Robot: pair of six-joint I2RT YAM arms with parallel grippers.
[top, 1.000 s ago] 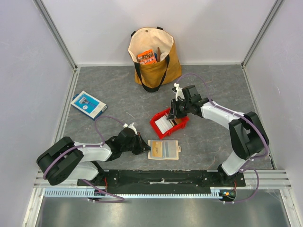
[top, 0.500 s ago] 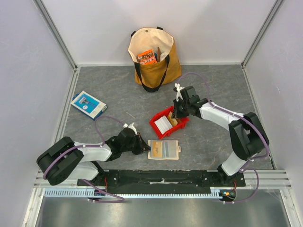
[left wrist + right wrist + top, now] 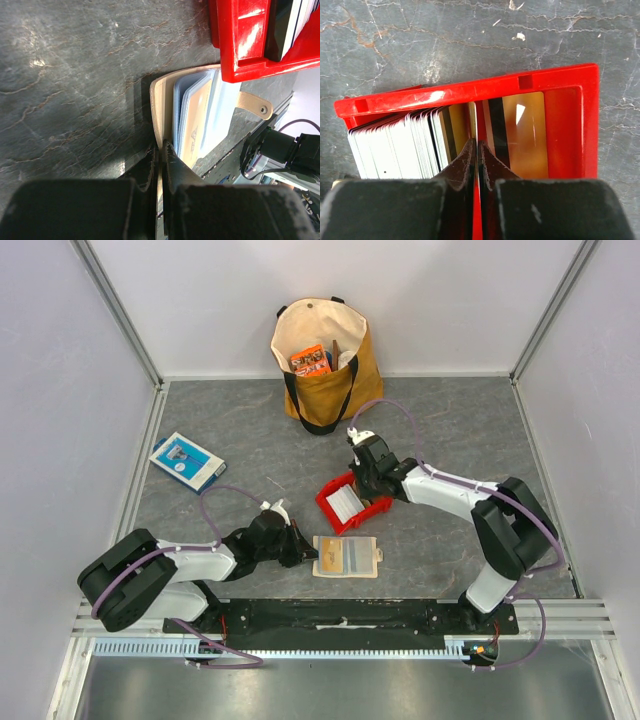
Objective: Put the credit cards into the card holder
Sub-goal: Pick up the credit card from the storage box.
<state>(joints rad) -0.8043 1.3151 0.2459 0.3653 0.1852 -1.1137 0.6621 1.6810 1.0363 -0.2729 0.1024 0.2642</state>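
The beige card holder (image 3: 345,556) lies open flat on the table, with pale cards in its slots. My left gripper (image 3: 308,552) is shut on the card holder's (image 3: 160,100) left edge, its tips (image 3: 161,146) pinching the beige flap. The red tray (image 3: 322,502) holds a stack of white credit cards (image 3: 346,503) on edge. My right gripper (image 3: 368,480) hangs over the tray's far side. In the right wrist view its jaws (image 3: 477,144) are closed on a thin card seen edge-on, between the white stack (image 3: 395,150) and an orange-brown card (image 3: 525,135) lying flat in the tray (image 3: 470,92).
A tan tote bag (image 3: 325,360) with an orange packet (image 3: 311,360) inside stands at the back. A blue-and-white flat box (image 3: 187,461) lies at the left. Grey walls close in three sides. The red tray's corner (image 3: 245,45) sits just beyond the card holder.
My right gripper has turned and shifted a little above the red tray, and its jaws have closed. The left arm and card holder have not moved.
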